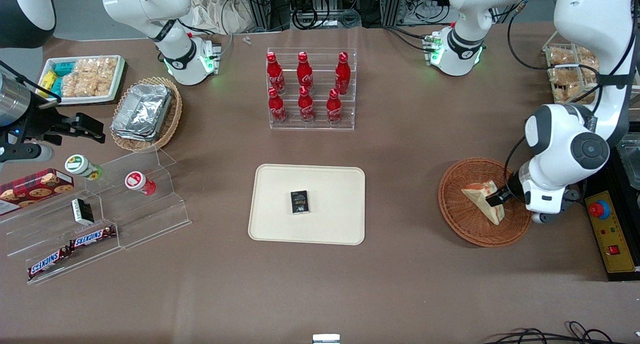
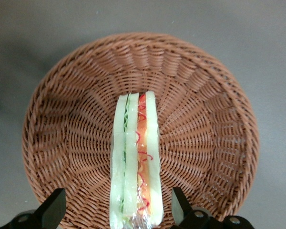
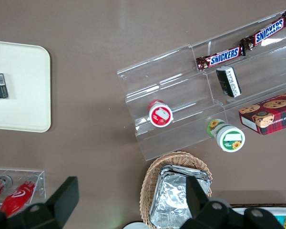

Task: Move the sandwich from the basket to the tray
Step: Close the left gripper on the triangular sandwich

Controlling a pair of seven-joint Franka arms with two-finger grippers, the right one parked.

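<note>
The sandwich [image 1: 484, 200] [image 2: 135, 157], a tan bread wedge with red and green filling, lies in the round reddish-brown wicker basket [image 1: 462, 219] [image 2: 205, 119] toward the working arm's end of the table. My left gripper [image 1: 495, 200] [image 2: 117, 210] is over the basket, open, its two black fingers [image 2: 51, 210] still well above the sandwich. The cream tray [image 1: 330, 224] lies mid-table, toward the parked arm from the basket, with a small black box [image 1: 299, 202] on it.
A clear rack of red cola bottles [image 1: 311, 89] stands farther from the camera than the tray. A yellow control box [image 1: 611, 236] sits beside the basket at the table's end. A foil-filled tan basket [image 1: 145, 113], a snack tray [image 1: 82, 79] and an acrylic step shelf [image 1: 100, 219] are toward the parked arm's end.
</note>
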